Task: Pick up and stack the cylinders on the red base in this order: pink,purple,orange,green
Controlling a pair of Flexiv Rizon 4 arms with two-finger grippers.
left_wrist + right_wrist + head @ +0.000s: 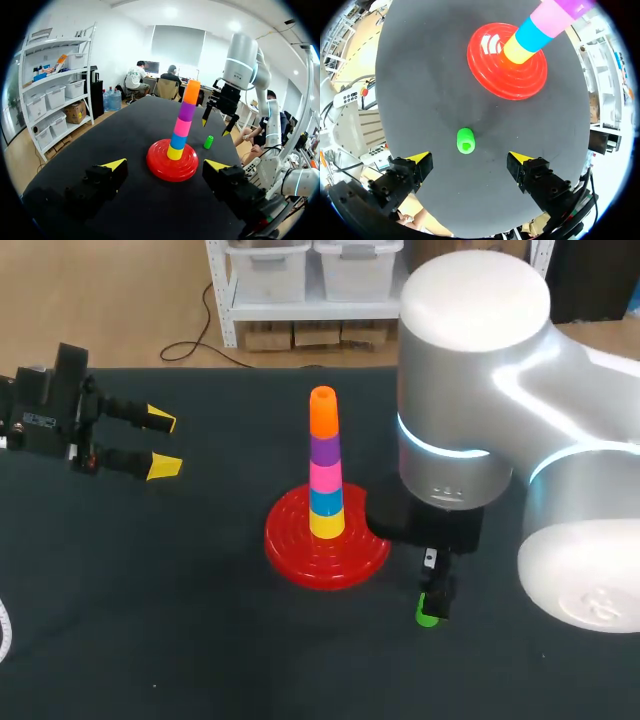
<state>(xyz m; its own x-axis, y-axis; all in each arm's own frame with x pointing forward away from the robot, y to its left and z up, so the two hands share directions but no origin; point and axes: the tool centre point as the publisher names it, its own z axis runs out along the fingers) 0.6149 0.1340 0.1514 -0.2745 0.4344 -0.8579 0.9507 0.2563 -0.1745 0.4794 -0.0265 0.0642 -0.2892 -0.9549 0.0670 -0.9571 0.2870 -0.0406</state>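
Note:
The red base (300, 550) stands mid-table and carries a tower (325, 465) of yellow, blue, pink, purple and orange cylinders, bottom to top. The green cylinder (427, 616) lies on the table to the right of the base, partly under my right arm (470, 390). In the right wrist view the green cylinder (465, 140) lies just ahead of my right gripper (470, 159), which hangs above it, open and touching nothing. My left gripper (160, 445) is open and empty at the table's left, well away from the base (159, 165); from there the green cylinder (208, 142) shows beyond the tower.
The dark tabletop (150, 620) is bare around the base. A white object (3, 630) pokes in at the left edge. The bulky right arm hides the table's right side.

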